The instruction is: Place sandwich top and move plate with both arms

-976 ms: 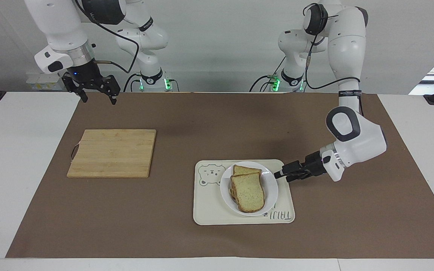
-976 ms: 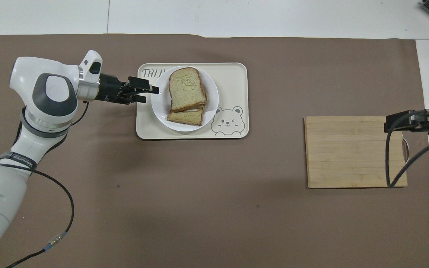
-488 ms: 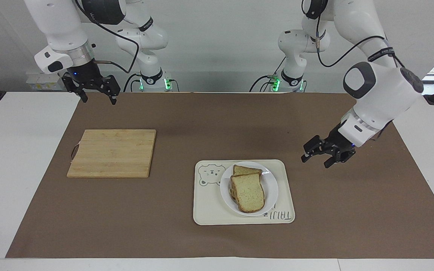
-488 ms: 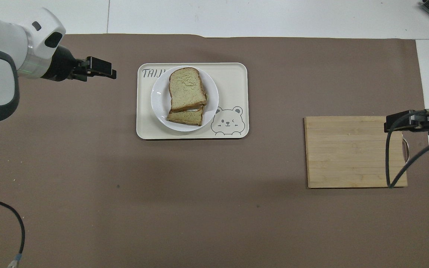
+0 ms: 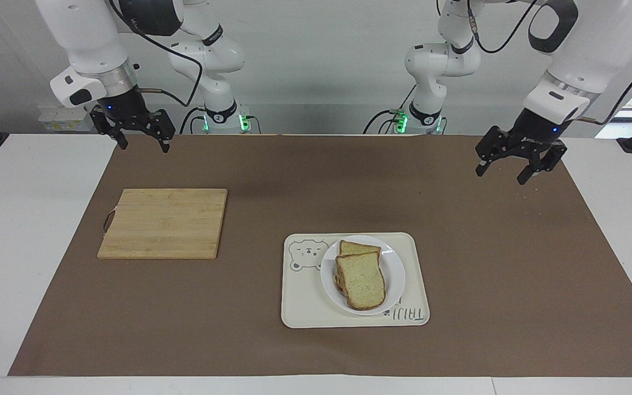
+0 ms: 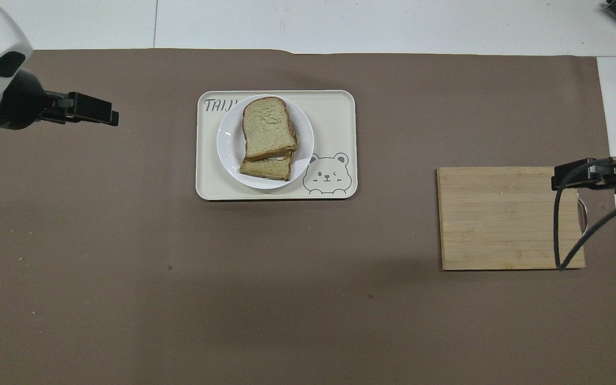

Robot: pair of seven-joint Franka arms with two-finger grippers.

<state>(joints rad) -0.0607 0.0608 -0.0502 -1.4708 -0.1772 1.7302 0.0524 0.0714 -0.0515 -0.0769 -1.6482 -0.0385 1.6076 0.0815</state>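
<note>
Sandwich top (image 5: 361,281) lies on white plate (image 5: 395,269).

We see the top slice (image 5: 361,280) lying askew on a lower slice (image 5: 357,248) on the plate (image 5: 394,272), which sits on the tray (image 5: 305,307). Our left gripper (image 5: 503,170) and right gripper (image 5: 146,146) hang open over the mat (image 5: 294,181), both empty.

White table (image 5: 30,230) under brown mat (image 5: 294,181); on mat: cream tray (image 5: 305,307), wooden cutting board (image 5: 165,222)
</note>
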